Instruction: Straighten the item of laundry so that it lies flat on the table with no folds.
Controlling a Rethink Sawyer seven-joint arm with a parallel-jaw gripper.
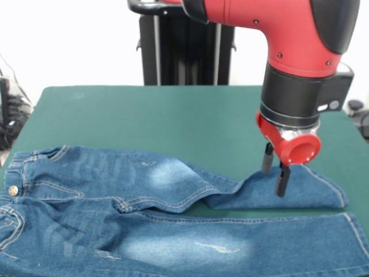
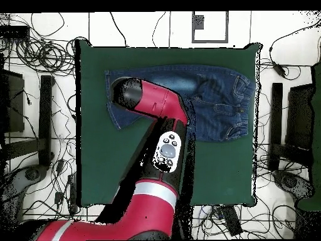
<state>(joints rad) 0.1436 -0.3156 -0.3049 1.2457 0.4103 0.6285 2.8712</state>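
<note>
You see the jeans (image 1: 144,213) lying on the green worktop (image 1: 144,115), waistband toward the left of the front view and both legs running to the right. The nearer leg (image 1: 242,242) lies extended along the worktop toward the right edge of the picture. The farther leg (image 1: 288,193) is shorter in outline: it is twisted at the knee, with a visible fold line where it meets the thigh area and a straight stitched hem at the right. A brass button (image 1: 12,190) shows at the waistband, and pale faded patches mark both thighs. The hand (image 1: 275,170) hangs from the red and black arm (image 1: 288,34) directly over the twisted leg. Its two dark fingers (image 1: 282,180) stand wide apart, tips down above the denim; they pinch no cloth. In the overhead view the arm (image 2: 150,107) crosses the jeans (image 2: 219,100) and hides the hand and the twisted leg; the garment lies in the half of the worktop (image 2: 219,176) away from the base.
</note>
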